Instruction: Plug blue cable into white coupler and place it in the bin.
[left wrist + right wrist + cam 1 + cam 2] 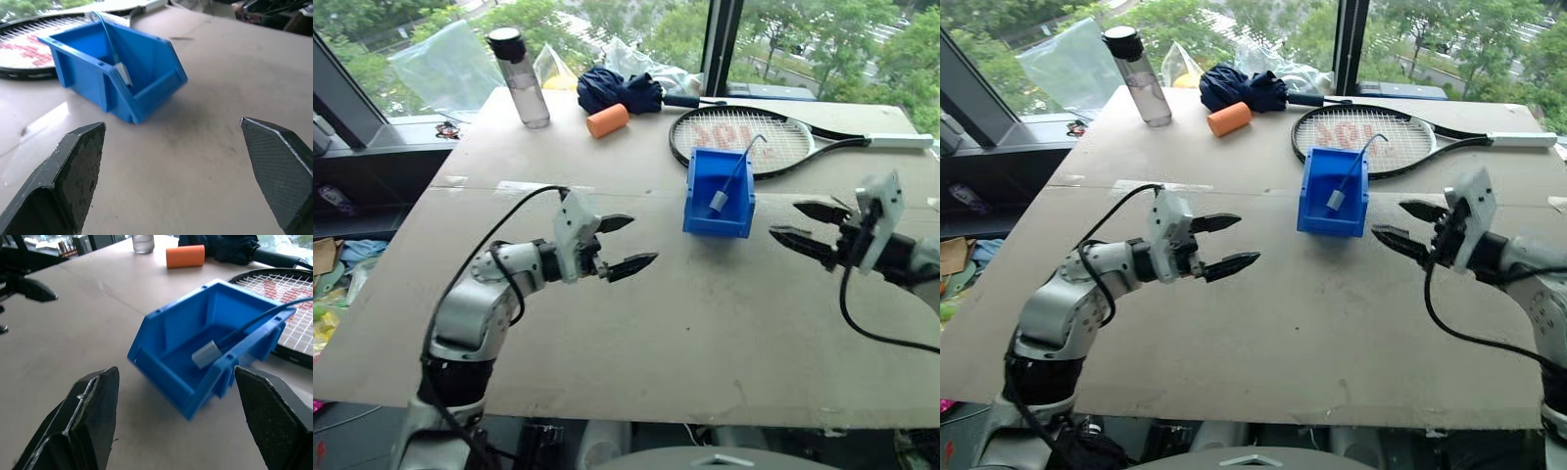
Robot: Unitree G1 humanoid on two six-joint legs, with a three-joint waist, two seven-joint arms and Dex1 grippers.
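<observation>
The bin (pixel 715 223) stands on the table a little right of centre, between my two grippers. Inside it lies the white coupler (pixel 719 203), also seen as the coupler (pixel 208 354) from the right wrist. The blue cable (pixel 742 164) runs from the coupler up over the bin's tall back, its free end arching above the racket. My left gripper (pixel 644 240) hovers open to the left of the bin, holding nothing. My right gripper (pixel 783 219) hovers open just right of the bin, also holding nothing. Both point towards the bin (pixel 83 63).
A tennis racket (pixel 744 137) lies right behind the bin. Further back are an orange foam cylinder (pixel 607 119), a folded dark blue umbrella (pixel 619 90) and a water bottle (pixel 521 78). Bare tabletop (pixel 636 333) stretches from the grippers to the near edge.
</observation>
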